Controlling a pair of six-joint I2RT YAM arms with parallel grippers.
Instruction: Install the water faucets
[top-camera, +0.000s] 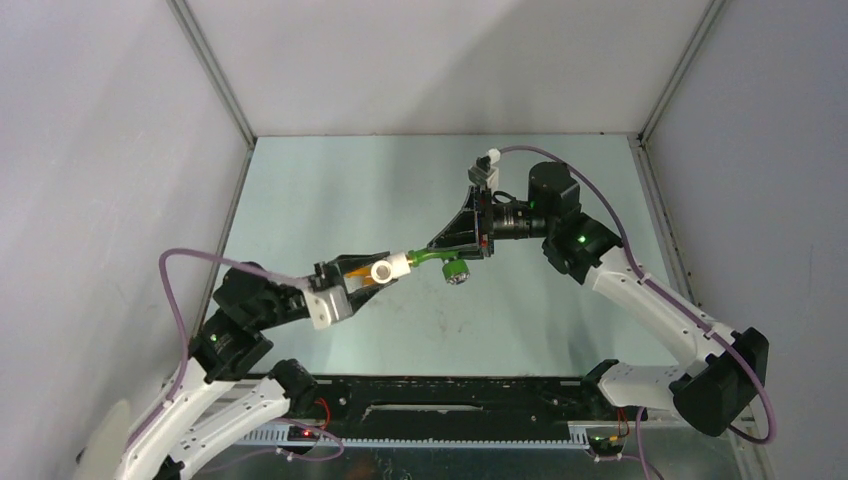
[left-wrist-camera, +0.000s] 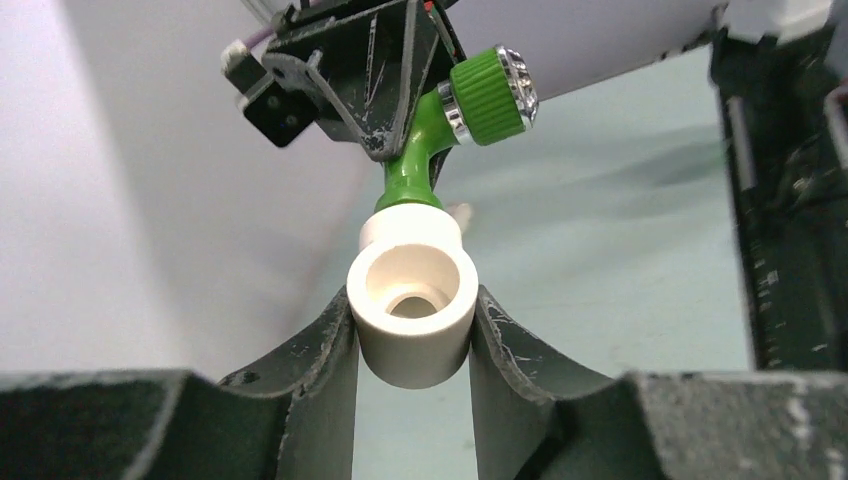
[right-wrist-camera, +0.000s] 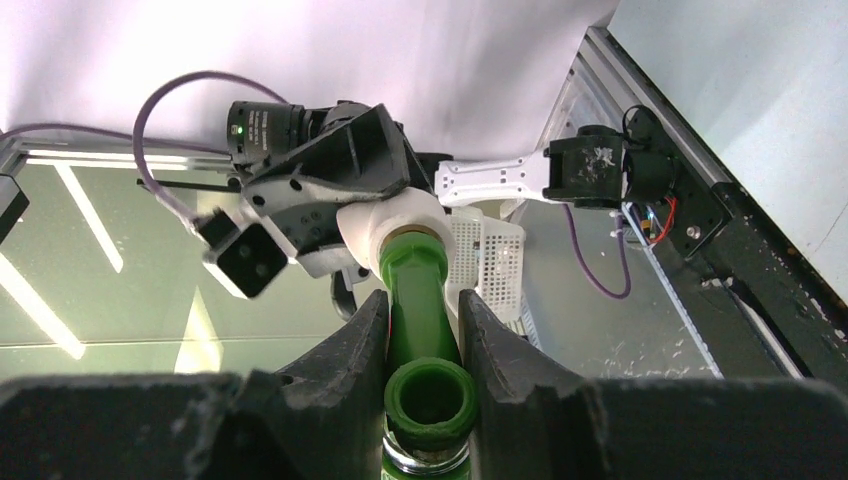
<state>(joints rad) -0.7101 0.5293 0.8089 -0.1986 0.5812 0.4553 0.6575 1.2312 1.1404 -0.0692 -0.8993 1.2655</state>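
1. Left gripper (top-camera: 378, 273): pinching white elbow fitting (left-wrist-camera: 412, 320), raised above table (top-camera: 300, 200).
2. Right gripper (right-wrist-camera: 422, 310): clamped on green faucet (left-wrist-camera: 408, 180), stem seated in fitting's far socket.

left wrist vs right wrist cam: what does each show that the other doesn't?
Left wrist only: the open bore of the white elbow fitting, facing the lens, and the ribbed knob of the green faucet, chrome-capped. Right wrist only: the faucet's hollow round end close to the lens, and a white slotted basket beyond the fitting. Both: the faucet's stem entering the fitting, the left gripper clamped on the fitting, the right gripper clamped on the faucet.
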